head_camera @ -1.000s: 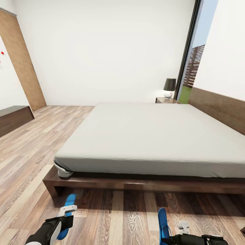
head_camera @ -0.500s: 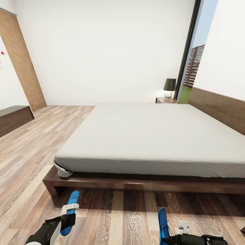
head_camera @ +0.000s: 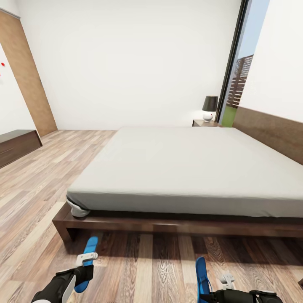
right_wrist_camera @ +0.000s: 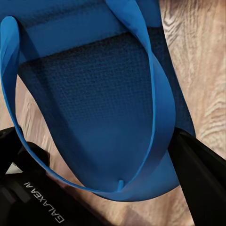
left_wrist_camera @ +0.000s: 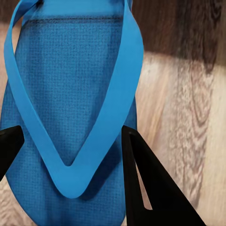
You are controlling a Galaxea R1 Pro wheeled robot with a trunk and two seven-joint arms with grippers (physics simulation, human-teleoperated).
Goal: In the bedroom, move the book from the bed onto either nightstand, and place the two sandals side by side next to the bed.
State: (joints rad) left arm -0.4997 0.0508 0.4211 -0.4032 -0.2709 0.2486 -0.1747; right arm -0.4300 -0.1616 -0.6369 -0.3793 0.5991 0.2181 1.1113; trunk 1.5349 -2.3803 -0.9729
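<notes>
- Wood-plank floor (head_camera: 143, 265) runs beside the bed (head_camera: 181, 168); the view has tipped slightly.
- Left gripper (head_camera: 86, 256) clasps one sandal (head_camera: 86, 263), now nearer the frame.
- Right gripper (head_camera: 225, 282) clamps the other sandal (head_camera: 202, 273); pairing remains.

Both arms are extended low and forward at the near edge of the head view, the left claw (head_camera: 85, 257) closed on the left sandal (head_camera: 85, 263) with fingers (left_wrist_camera: 150, 188) flanking its sole, the right claw (head_camera: 221, 283) clamped on the right sandal (head_camera: 202, 275).
</notes>
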